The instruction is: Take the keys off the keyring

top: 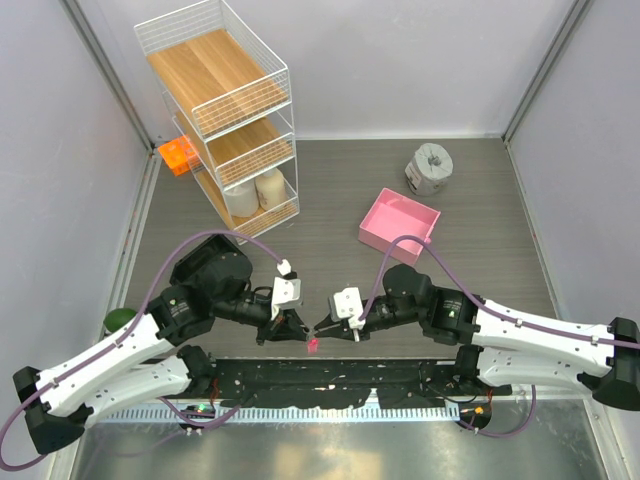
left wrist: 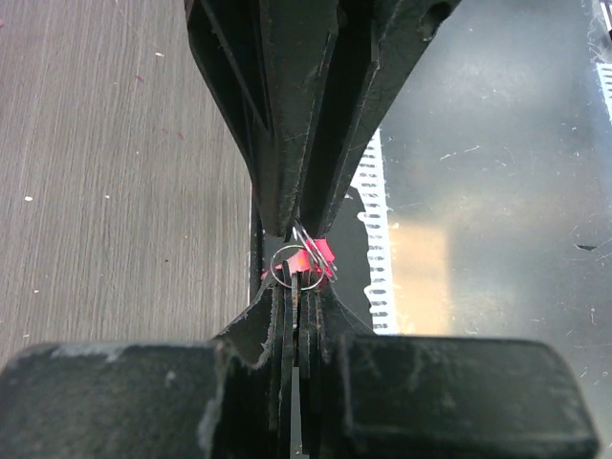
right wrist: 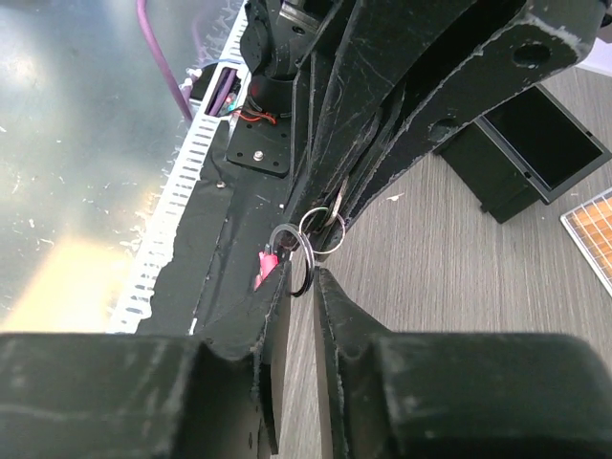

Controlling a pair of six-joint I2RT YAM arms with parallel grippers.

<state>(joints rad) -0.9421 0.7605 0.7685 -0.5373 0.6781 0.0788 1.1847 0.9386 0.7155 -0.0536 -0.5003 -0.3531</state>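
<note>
I see a white wire rack (top: pixel 215 75) at far left of the bench (top: pixel 340 190), a pink tray (top: pixel 400 220) mid-right, and what might be a grey tape roll (top: pixel 430 168) beyond it.

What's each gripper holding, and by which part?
Left gripper pinches the silver ring by its rim; right gripper seems to pinch the black loop beside the pink keyring.
</note>
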